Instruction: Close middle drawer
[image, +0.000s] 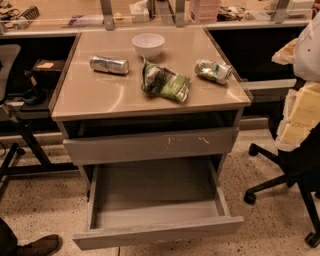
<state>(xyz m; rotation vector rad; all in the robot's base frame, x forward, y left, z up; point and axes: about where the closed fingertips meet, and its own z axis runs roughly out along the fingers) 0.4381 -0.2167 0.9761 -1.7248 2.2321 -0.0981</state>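
Note:
The middle drawer (155, 200) stands pulled far out of the grey cabinet. Its bare grey tray interior is open to view, and its plain grey front (157, 233) is near the bottom of the camera view. Above it is a taller grey drawer front with pale scratch marks (150, 146), pushed in. My arm shows as white and pale yellow parts at the right edge. My gripper (300, 115) is there, well to the right of the cabinet and above the drawer's level, touching nothing of the drawer.
On the cabinet top (90, 95) lie a white bowl (148, 44), a silver can (109, 64), a green chip bag (165, 81) and a second, crumpled can (213, 70). A black office chair base (280, 185) stands at the right. A shoe (42, 245) is at the bottom left.

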